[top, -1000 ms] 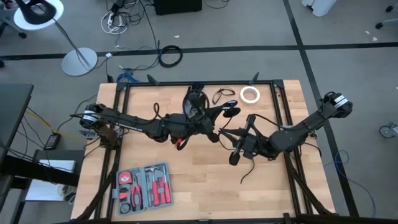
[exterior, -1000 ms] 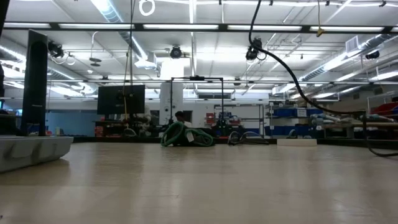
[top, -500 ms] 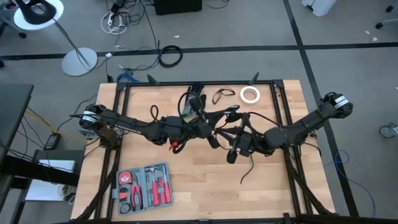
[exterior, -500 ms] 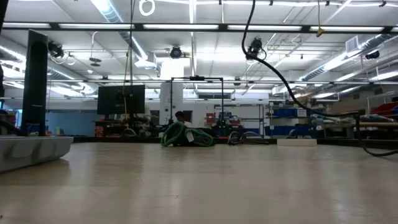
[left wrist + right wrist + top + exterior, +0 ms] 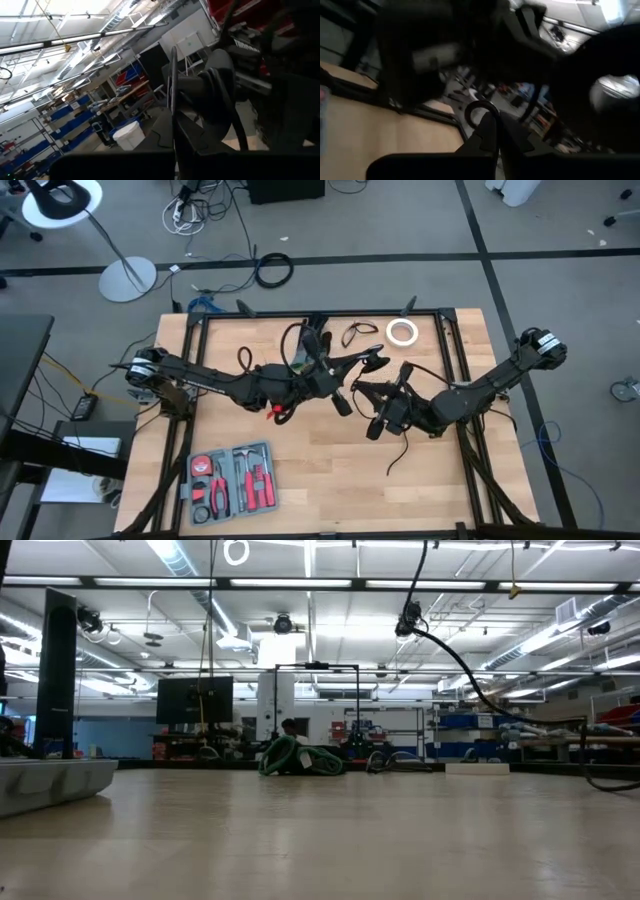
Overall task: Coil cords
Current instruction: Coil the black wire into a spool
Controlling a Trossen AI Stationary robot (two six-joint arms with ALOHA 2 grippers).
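Note:
A thin black cord [image 5: 298, 345] is held up over the table's middle between my two arms. One thin loop of the arm's own cable stands over the left arm, and a loose tail [image 5: 398, 456] of the cord trails onto the wood under the right arm. In the low view the cord [image 5: 445, 640] arcs down from the picture's top toward the right. My left gripper [image 5: 342, 398] and my right gripper [image 5: 360, 388] nearly meet at mid-table, the left shut on a black spool, the right on the cord. A pair of black-framed glasses lies near the far edge. My left gripper pinches the thin rim of the spool [image 5: 173, 95] between its two shut fingers; the rim rises straight out of the fingertips. The spool's hub and other rim are just ahead of them, clear of the table. My right gripper pinches a bend of the cord between its shut fingers. A small hook-shaped loop [image 5: 481, 107] sticks out past the fingertips. The cord is lifted above the wood there.
A white tape roll [image 5: 402, 331] lies at the far edge beside the glasses. An open grey tool case [image 5: 232, 480] sits at the near left. A black frame [image 5: 450, 340] rims the table. A thicker cable ring [image 5: 272, 270] lies on the floor beyond.
Both wrists have rolled while the arms stayed close together at mid-table. The arm's own cable over the left arm has gone from a compact round bunch to a wider, thinner loop shifted slightly toward the table's left. The strand hanging in the low view has swayed.

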